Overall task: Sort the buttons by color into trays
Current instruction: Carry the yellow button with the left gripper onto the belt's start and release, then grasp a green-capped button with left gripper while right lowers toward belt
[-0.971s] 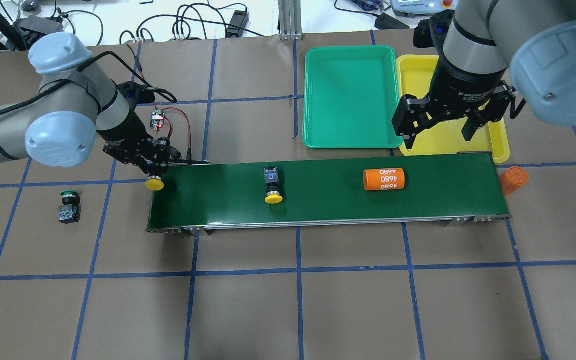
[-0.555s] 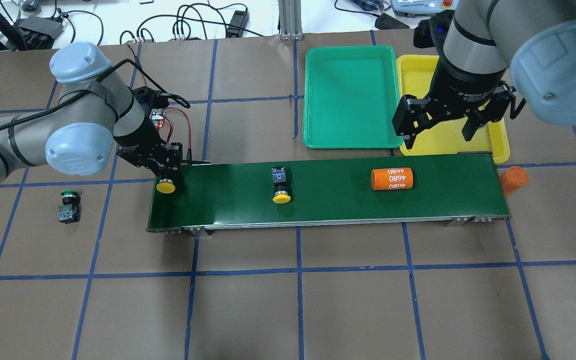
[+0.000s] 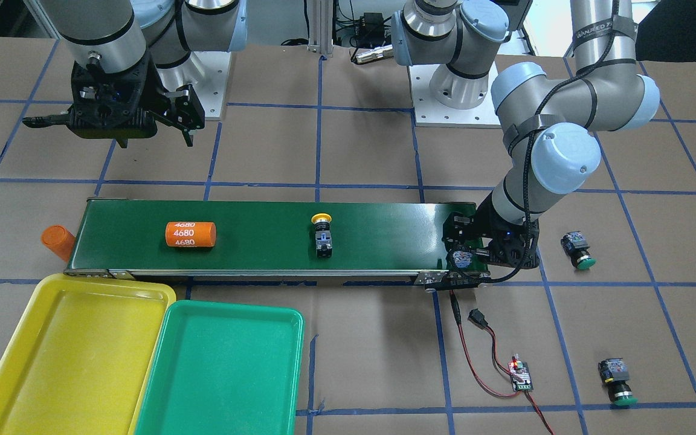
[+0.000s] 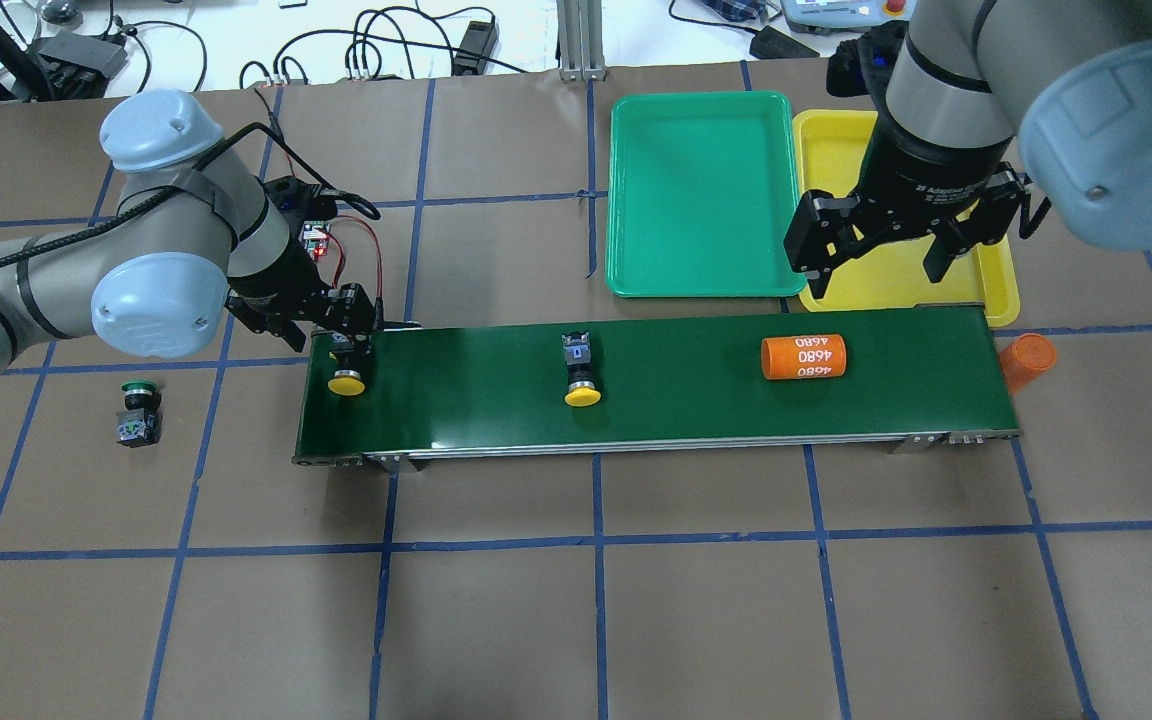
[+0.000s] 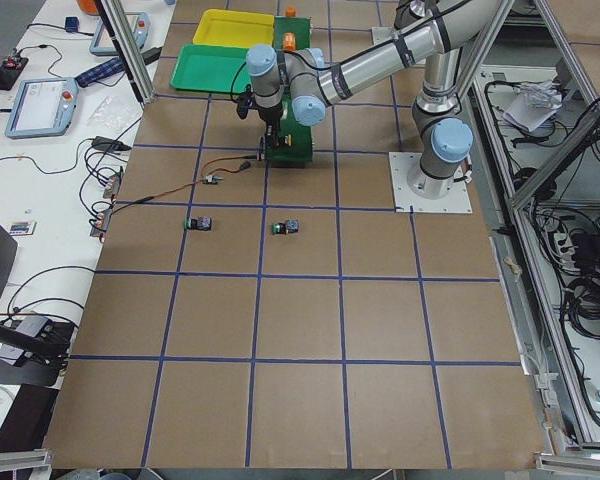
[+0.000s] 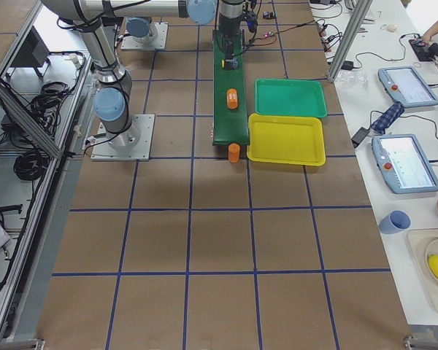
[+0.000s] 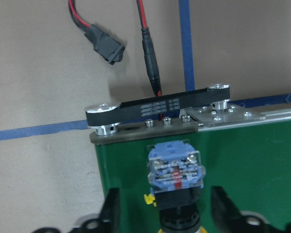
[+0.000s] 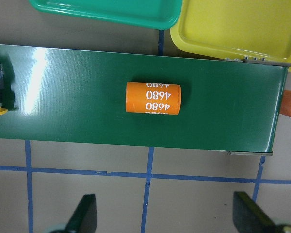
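My left gripper (image 4: 344,348) stands open at the left end of the conveyor belt (image 4: 686,405). Between its fingers a yellow button (image 7: 176,170) lies on the belt, with a gap on each side. A second yellow button (image 4: 581,380) lies mid-belt. One green button (image 4: 139,412) sits on the paper left of the belt, and another green button (image 3: 617,380) lies farther out. The green tray (image 4: 701,190) and yellow tray (image 4: 826,160) lie behind the belt's right half. My right gripper (image 4: 871,262) hangs open over the yellow tray's near edge, holding nothing.
An orange cylinder marked 4680 (image 4: 803,357) lies on the belt's right part, and another orange cylinder (image 4: 1026,360) sits off its right end. A circuit board with red wires (image 4: 314,240) lies behind the left gripper. Cables run along the far table edge.
My left gripper moved right, carrying the yellow button onto the belt's left end, and opened. The mid-belt button and the orange cylinder have travelled right. The right arm has stayed still.
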Controlling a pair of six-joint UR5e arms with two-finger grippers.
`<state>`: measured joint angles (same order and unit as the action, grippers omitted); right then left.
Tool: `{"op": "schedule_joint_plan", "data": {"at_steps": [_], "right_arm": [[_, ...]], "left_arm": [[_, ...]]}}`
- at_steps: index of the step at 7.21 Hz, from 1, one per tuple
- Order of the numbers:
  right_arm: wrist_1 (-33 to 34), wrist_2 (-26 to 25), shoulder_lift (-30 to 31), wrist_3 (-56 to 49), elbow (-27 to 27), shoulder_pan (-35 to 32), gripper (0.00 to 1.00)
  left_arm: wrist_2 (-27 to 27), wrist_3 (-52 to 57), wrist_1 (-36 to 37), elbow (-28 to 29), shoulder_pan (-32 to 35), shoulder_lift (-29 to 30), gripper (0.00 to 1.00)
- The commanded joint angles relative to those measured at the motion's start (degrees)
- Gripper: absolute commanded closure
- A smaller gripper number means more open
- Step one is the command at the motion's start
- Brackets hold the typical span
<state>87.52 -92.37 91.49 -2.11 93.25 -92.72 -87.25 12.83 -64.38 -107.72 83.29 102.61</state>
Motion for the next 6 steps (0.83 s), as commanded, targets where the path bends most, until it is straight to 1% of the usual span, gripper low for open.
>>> {"op": "schedule_joint_plan", "data": {"at_steps": [1,3,4,5,6], "right_arm": [[0.02,0.00,0.09,0.00,0.00,0.00,0.00],[0.02,0.00,0.00,0.00,0.00,0.00,0.00],[-0.15,0.09,0.00,0.00,0.00,0.00,0.00],[-0.24,0.00,-0.08,0.00,0.00,0.00,0.00],[-0.24,-0.09,0.00,-0.09,-0.09,0.00,0.00]], "left_arm": [[-0.20,-0.09,-0.66,2.33,-0.23,-1.18,0.00],[-1.95,0.61,-1.88,8.03,-6.52,0.47,0.00],[-1.96,0.88,-1.02,8.40,-9.26,1.61,0.00],[-1.96,2.79,-1.01,7.36,-11.98,1.71,0.00],[-2.05,7.68,-1.28,7.01,-15.32,1.71,0.00]]}}
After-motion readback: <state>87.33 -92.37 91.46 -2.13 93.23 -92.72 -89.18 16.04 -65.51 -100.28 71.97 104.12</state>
